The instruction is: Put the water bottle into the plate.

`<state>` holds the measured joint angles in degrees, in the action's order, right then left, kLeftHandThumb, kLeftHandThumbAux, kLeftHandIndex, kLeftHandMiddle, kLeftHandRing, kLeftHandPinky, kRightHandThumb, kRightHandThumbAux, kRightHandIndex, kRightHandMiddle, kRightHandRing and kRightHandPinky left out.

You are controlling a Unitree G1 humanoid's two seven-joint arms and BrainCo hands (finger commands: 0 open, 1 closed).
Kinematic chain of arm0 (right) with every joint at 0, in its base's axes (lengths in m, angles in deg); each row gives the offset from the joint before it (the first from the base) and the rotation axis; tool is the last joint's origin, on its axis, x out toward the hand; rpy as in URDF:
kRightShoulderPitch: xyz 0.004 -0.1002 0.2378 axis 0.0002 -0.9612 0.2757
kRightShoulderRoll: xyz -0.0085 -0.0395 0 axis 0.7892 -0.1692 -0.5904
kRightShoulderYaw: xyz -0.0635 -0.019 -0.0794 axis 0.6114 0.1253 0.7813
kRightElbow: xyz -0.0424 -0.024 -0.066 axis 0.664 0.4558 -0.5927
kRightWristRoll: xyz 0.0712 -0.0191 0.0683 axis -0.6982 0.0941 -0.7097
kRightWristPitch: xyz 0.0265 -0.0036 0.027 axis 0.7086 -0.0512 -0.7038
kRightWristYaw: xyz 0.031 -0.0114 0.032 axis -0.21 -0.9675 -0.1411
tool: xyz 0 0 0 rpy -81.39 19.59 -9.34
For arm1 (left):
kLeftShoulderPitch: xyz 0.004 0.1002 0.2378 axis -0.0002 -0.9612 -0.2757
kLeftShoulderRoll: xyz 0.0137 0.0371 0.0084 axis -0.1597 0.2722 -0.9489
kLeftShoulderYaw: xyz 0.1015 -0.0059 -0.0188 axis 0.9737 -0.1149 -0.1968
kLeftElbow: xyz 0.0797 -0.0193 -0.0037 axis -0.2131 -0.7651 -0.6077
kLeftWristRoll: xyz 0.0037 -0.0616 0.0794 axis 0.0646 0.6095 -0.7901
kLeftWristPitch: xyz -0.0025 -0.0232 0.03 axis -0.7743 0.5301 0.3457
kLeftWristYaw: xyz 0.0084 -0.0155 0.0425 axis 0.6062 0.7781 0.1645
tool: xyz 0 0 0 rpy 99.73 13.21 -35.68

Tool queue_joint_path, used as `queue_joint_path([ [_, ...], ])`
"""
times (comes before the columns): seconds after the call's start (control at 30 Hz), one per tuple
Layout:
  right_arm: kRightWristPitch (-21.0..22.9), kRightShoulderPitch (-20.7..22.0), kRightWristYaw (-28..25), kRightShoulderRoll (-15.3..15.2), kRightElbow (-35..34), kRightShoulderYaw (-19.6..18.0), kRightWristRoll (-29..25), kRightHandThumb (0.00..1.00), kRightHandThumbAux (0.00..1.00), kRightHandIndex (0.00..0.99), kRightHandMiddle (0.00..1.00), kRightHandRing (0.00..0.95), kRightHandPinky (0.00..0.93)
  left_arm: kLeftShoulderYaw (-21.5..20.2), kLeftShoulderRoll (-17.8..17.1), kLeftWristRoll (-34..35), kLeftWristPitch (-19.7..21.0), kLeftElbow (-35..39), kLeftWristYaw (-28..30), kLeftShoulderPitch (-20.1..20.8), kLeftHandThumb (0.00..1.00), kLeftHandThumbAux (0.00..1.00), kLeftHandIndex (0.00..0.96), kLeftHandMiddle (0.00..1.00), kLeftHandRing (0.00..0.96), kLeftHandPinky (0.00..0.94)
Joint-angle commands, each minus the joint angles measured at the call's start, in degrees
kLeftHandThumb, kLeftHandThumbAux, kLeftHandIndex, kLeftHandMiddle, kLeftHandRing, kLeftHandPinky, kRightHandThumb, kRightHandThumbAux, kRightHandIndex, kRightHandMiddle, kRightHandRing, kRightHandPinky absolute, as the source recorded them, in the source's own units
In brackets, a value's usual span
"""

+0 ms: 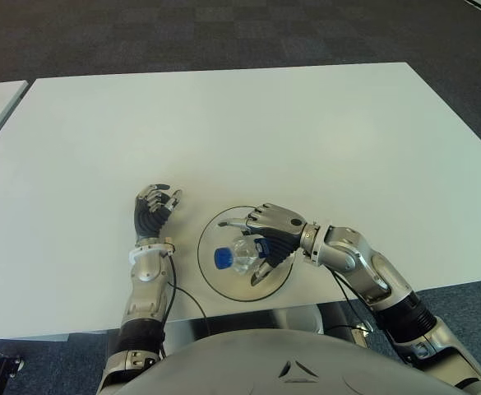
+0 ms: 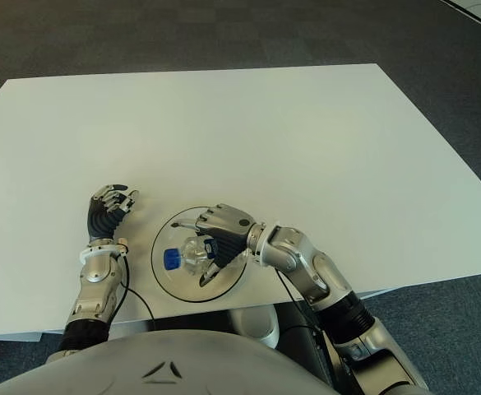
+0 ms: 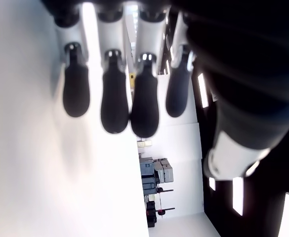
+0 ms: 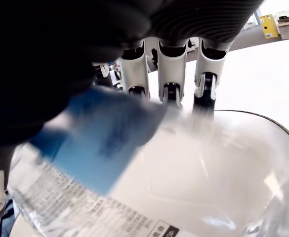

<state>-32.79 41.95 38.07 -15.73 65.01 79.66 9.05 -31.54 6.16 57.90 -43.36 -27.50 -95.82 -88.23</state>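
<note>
Left eye view: the right hand [image 1: 266,233] holds the clear plastic water bottle with a blue cap [image 1: 238,255] on its side over the round clear glass plate [image 1: 210,269] near the front edge of the white counter [image 1: 248,132]. This looks like the placing step; next, the fingers need to release. The left hand [image 1: 153,208] shows just left of the plate.

Left wrist view: its fingers [image 3: 114,104] hang loosely curled, holding nothing.

Right wrist view: fingers wrap the bottle's blue label [image 4: 97,143] above the plate.

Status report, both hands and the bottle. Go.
Right hand gripping water bottle on its side over the plate. Left hand curled and empty, beside plate's left. Nothing in the way.
</note>
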Motion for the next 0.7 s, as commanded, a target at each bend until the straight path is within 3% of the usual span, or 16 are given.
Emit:
queue_joint_path([
  [0.03,-1.40,0.55,1.53,0.42,0.35,-0.24,-2.05,0.014,0.505,0.000,0.000,0.000,0.000,0.60,0.20,-0.43,2.06,1.37,-0.04,-0.79,0.705,0.711,0.432,0.660,0.637,0.609],
  [0.7,-7.01,1.20,8.43,1.34,4.11,-0.64,-4.41,0.000,0.419,0.000,0.000,0.000,0.000,0.94,0.11,-0.63,4.41,3.79,0.29,-1.48,0.705,0.712,0.431,0.671,0.654,0.617],
])
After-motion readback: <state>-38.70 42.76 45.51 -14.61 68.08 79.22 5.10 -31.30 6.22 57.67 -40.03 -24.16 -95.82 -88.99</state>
